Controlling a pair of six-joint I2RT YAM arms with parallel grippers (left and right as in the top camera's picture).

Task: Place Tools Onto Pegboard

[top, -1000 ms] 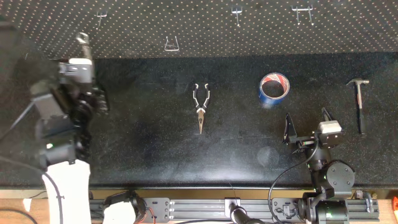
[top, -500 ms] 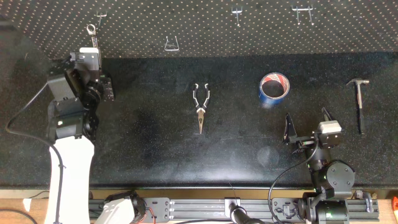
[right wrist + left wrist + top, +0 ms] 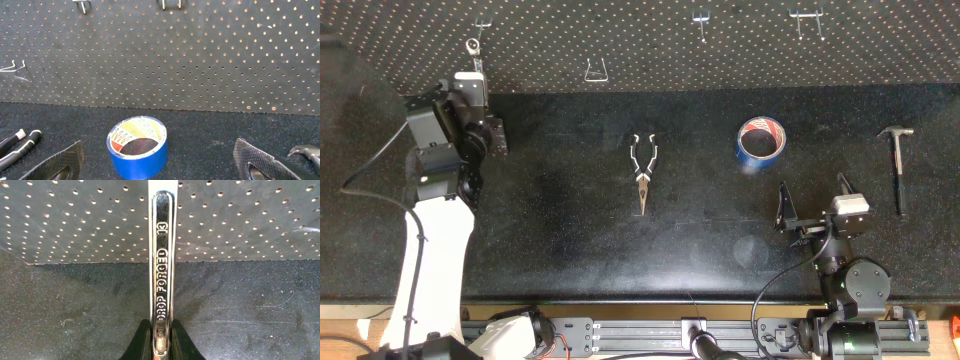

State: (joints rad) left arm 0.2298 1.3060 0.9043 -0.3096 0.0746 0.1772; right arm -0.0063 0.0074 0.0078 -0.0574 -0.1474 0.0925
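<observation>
My left gripper (image 3: 473,78) is shut on a steel wrench (image 3: 162,260), held upright against the pegboard (image 3: 650,45) at the far left. The wrench's ring end (image 3: 472,46) sits just below a peg hook (image 3: 483,24). In the left wrist view the wrench shaft runs straight out from between the fingers (image 3: 142,340). My right gripper (image 3: 812,200) stands open low at the right, its fingers (image 3: 60,160) short of a blue tape roll (image 3: 139,147). Pliers (image 3: 643,165) lie mid-mat. A hammer (image 3: 897,160) lies at the far right.
More hooks hang on the pegboard: a wire loop (image 3: 597,71), a hook (image 3: 700,20) and a double hook (image 3: 807,20). The black mat (image 3: 560,220) has open room between the pliers and the left arm. The table's front edge runs along the rail (image 3: 690,325).
My left arm has swung right and toward the pegboard, raising the wrench so its ring end now lies just under the left hook. The right arm has stayed still.
</observation>
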